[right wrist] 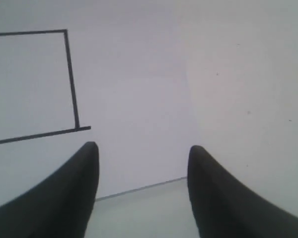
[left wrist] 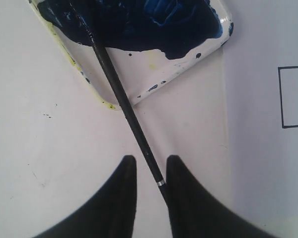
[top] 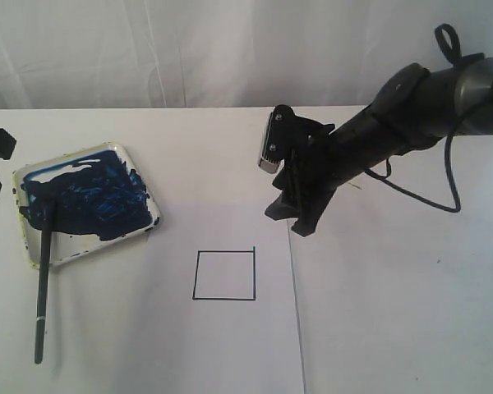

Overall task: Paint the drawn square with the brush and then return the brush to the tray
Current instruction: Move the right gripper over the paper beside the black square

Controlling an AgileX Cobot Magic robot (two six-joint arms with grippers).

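the exterior view only catches a sliver of the left gripper (left wrist: 150, 161) at the table's edge. its own wrist view shows the claw properly: fingers partly apart with a clear gap, gripping nothing. the brush (top: 43, 279) shows through that gap, lying down below. from outside you get its full length, with the bristle end in the blue paint of the tray (top: 82, 249) and the handle running off the rim onto the bare table. the pale band on the handle is much plainer in the left wrist view.

the right wrist view has no tray or brush at all, just a corner of the drawn square (top: 224, 275) and the paper's edge. the right gripper (right wrist: 144, 148) is half open, empty, hovering near that corner. the square's inside is plain white.

count: one brush, one tray, one square, one sheet, two grippers.
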